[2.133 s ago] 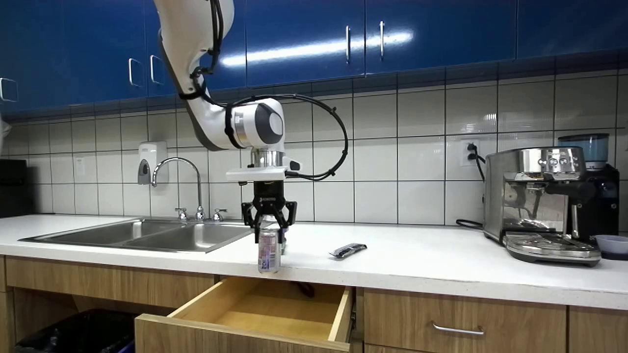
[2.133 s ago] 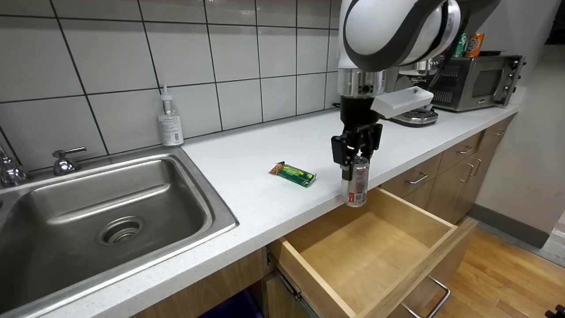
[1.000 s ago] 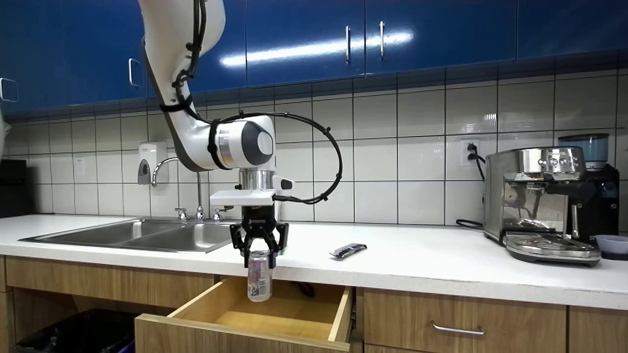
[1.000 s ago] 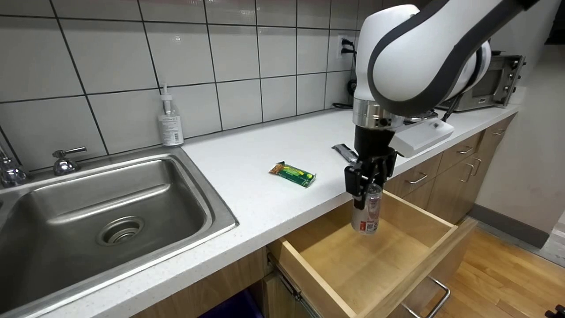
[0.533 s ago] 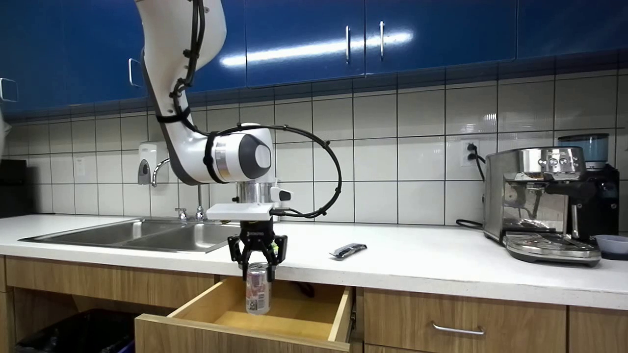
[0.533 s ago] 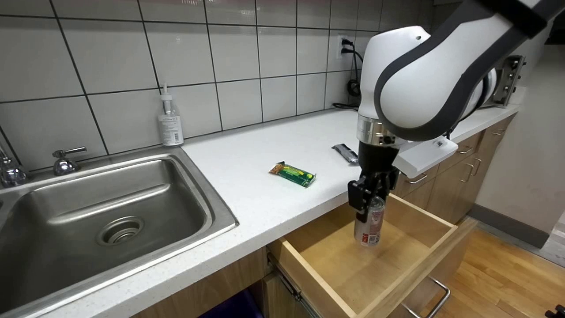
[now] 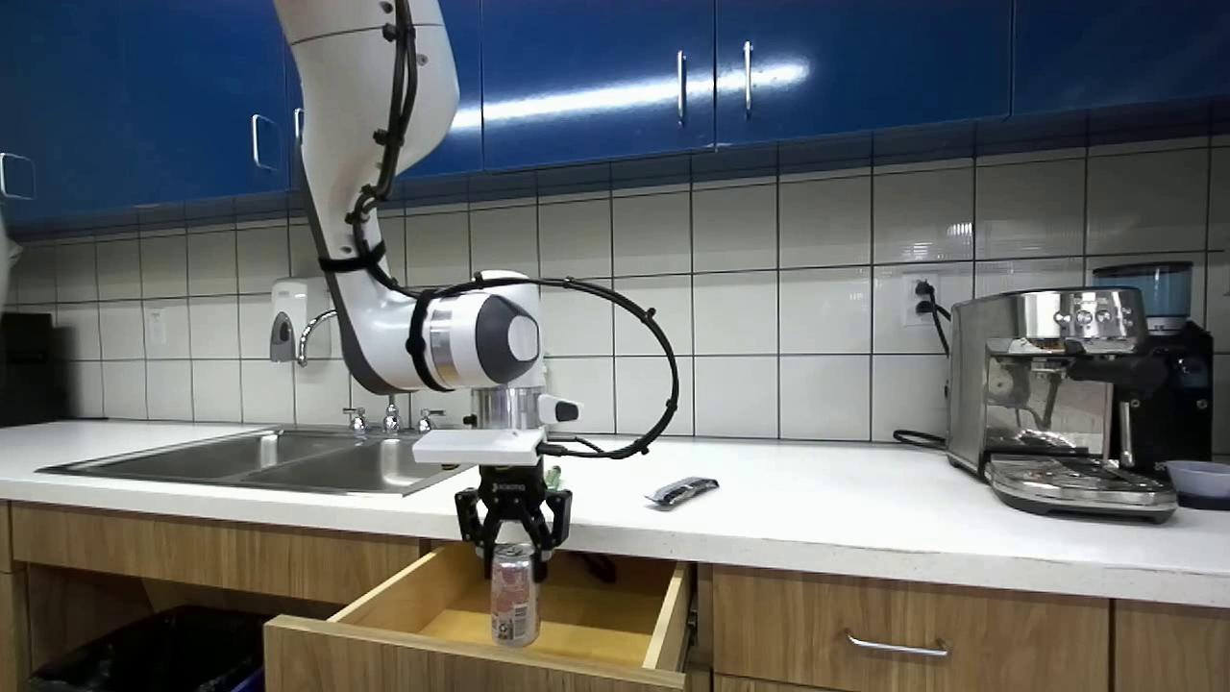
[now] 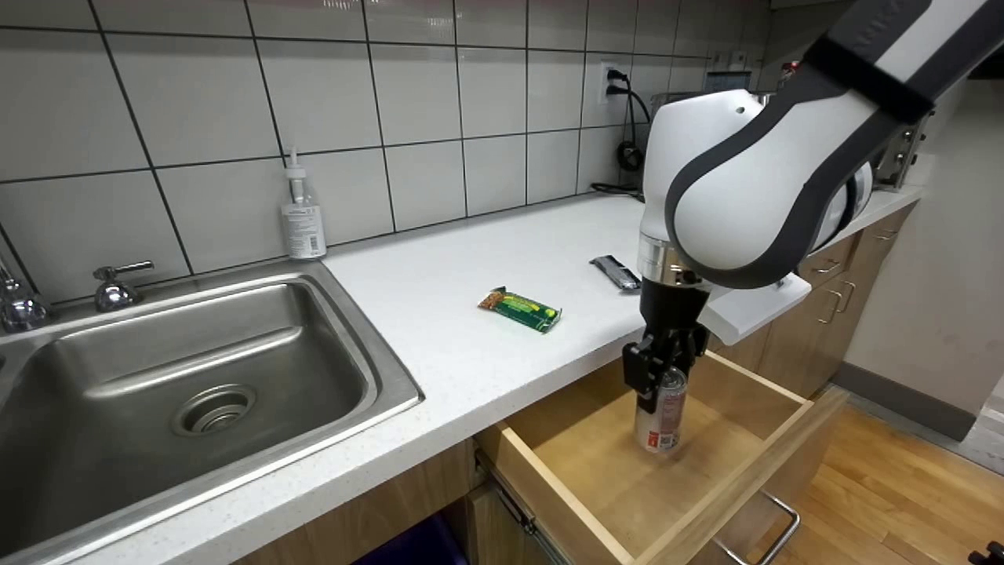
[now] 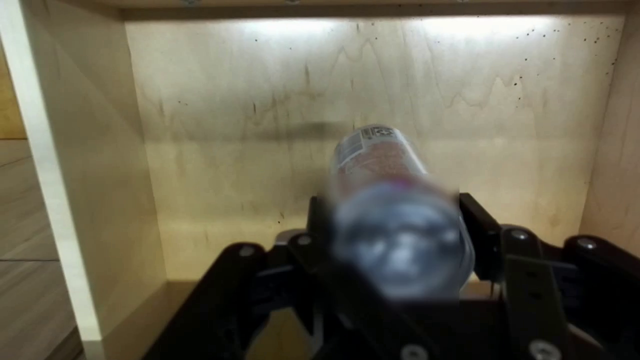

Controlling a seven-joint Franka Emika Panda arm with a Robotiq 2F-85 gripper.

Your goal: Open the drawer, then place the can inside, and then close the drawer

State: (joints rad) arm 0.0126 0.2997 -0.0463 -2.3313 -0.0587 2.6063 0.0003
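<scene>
The jaws are closed on the can [image 7: 516, 601] near its top, one to each side, standing only as far apart as the can is wide. The can's long axis runs close to vertical, in line with the jaws: the lid end points up between them, and the base points down, with much of the body showing below their tips. A barcode low on the can faces the front of the drawer [image 8: 747, 479]. The drawer stands open beneath the jaws, and the can is over its floor, between its walls; whether the base touches that floor I cannot tell.

In the wrist view the lid end is nearest the camera and badly blurred, and the jaws cover part of the can's sides. Its printing is too small to read. The drawer's front is cut off by the lower edge in both exterior views. At the drawer's back, beyond the jaws and under the lip of the bench [image 7: 817, 509], is a dark reddish thing [image 7: 600, 567] that is hard to make out. A green snack bar [image 8: 524, 308] lies on the bench behind the jaws, which hide most of it in an exterior view. A silver packet [image 7: 684, 492] lies behind the jaws too, on the side away from the sink [image 8: 367, 345].
</scene>
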